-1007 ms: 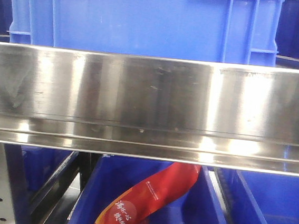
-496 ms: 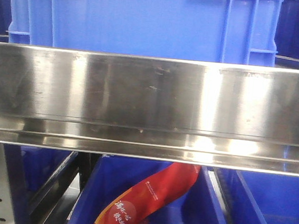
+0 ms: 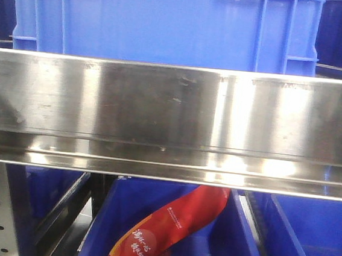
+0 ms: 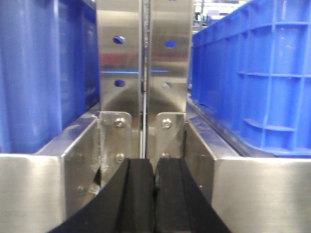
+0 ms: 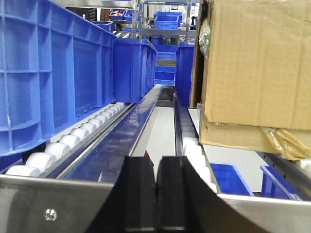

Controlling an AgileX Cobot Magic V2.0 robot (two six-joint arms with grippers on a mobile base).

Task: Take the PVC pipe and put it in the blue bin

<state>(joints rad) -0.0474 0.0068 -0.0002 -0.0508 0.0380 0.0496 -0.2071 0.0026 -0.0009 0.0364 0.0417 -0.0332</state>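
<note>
Black left claw (image 4: 154, 194) and right claw (image 5: 156, 194) both closed, holding nothing.

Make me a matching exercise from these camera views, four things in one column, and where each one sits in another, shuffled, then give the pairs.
Things:
1. red printed bag
2. cardboard box
3. white rollers
4. left gripper

Places:
A. under a blue crate on the rack
B. in a blue bin below the steel rail
C. before a perforated steel post
D. right side of the roller lane

Pairs: 1-B, 2-D, 3-A, 4-C

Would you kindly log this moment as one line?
left gripper: shut, empty | right gripper: shut, empty | PVC pipe: not visible
</note>
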